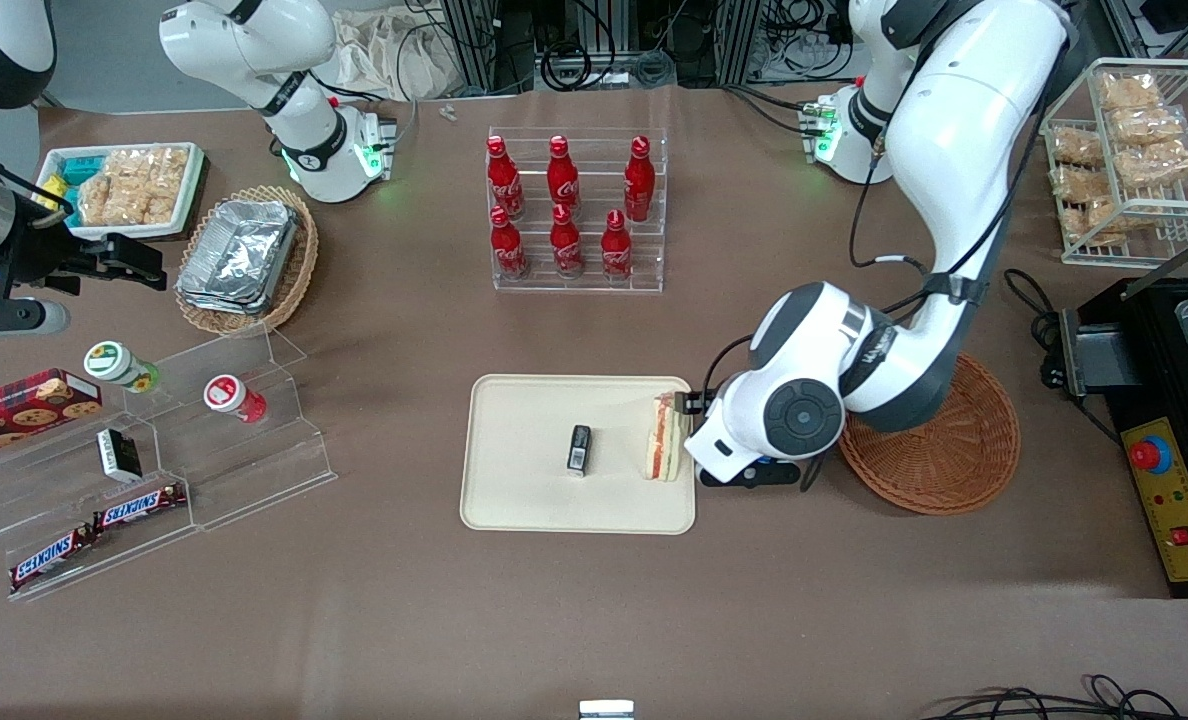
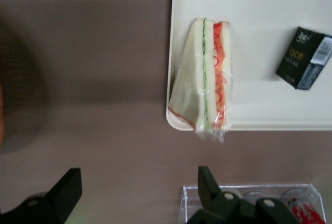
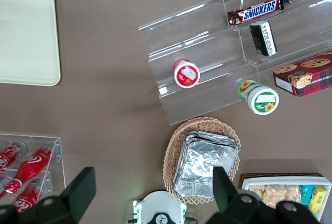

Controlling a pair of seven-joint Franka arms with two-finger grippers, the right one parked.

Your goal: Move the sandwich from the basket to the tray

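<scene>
The sandwich [image 1: 664, 440] [image 2: 207, 79], a wrapped cream wedge with red and green filling, lies on the cream tray [image 1: 524, 500] [image 2: 259, 16]. It sits at the tray's edge toward the working arm, its wrapper slightly overhanging the rim. My gripper [image 2: 137, 193] is open with nothing between its fingers, apart from the sandwich and over bare table just off that tray edge. In the front view the white wrist [image 1: 784, 415] covers it, between the tray and the round reddish-brown basket [image 1: 964, 470]. Nothing shows in the visible part of the basket.
A small black box [image 1: 579, 449] [image 2: 306, 58] lies mid-tray. A rack of red cola bottles [image 1: 576, 210] stands farther from the camera. An acrylic shelf with snacks [image 1: 154, 470] and an oval basket of foil containers [image 1: 244, 255] lie toward the parked arm's end.
</scene>
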